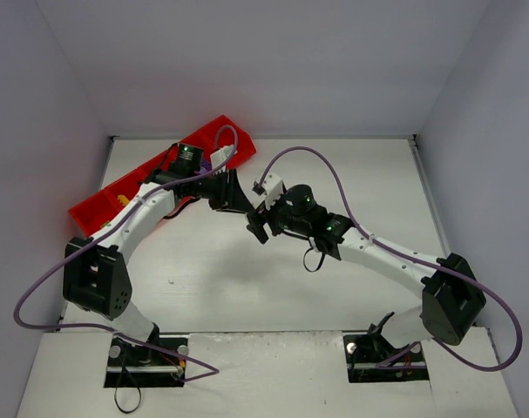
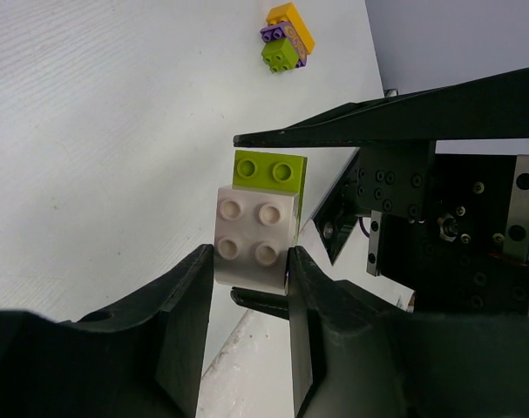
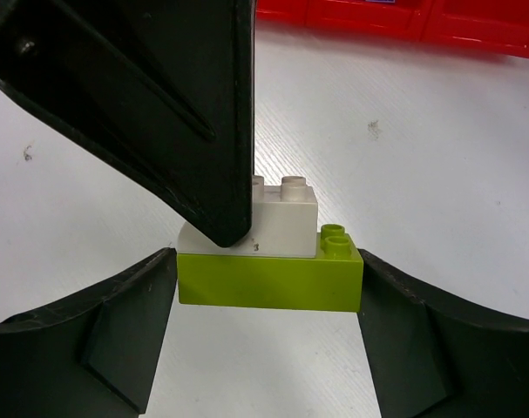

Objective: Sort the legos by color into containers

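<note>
Overhead, my left gripper (image 1: 238, 198) and my right gripper (image 1: 257, 225) meet nose to nose above the middle of the table (image 1: 351, 174), and their bodies hide what sits between them. The red tray (image 1: 103, 198) lies slantwise at the far left. Through my left wrist camera, my left fingers (image 2: 181, 322) are clamped on the sides of a white brick (image 2: 251, 235) that is stuck to a lime green brick (image 2: 270, 171). A small stack (image 2: 286, 37) of yellow-orange, purple and lime bricks rests on the table well beyond. Through my right wrist camera, my right fingers (image 3: 133, 322) are closing on both ends of the lime green brick, with the white brick on top and the tray along the far edge.
</note>
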### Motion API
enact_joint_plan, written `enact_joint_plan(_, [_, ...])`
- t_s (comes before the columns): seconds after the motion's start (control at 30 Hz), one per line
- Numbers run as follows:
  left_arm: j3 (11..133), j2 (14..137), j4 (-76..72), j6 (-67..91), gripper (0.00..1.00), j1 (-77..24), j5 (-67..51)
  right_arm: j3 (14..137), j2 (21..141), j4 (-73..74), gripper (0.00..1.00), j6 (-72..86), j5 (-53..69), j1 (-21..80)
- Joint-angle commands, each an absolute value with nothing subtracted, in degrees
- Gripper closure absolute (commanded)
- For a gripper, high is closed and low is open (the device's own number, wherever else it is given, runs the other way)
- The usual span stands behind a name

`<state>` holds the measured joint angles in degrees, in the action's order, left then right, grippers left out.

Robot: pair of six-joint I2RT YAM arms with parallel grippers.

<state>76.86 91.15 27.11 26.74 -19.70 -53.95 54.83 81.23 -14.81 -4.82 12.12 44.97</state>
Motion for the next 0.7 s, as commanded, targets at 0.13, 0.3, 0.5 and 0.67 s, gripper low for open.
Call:
enact_joint_plan(0.13, [80.16,90.62,26.01,25.14,1.0,-19.16,-54.84,55.72,81.56,-17.84,0.35,-6.24,10.46,44.91])
enact_joint_plan(0.3, [80.07,90.7,26.37,24.96,1.0,-19.16,-54.93,56.34,82.35,-18.37,0.53,-6.59,10.28,44.91])
enact_joint_plan(0.5, [81.12,91.31,26.45,24.87,1.0,-18.9,-54.49,55.03,81.74,-18.28,0.92,-6.86,9.15,44.91])
enact_joint_plan(0.67, [83.75,92.63,26.63,24.96,1.0,-17.06,-54.58,51.6,79.37,-17.84,1.0,-6.59,8.44,44.82])
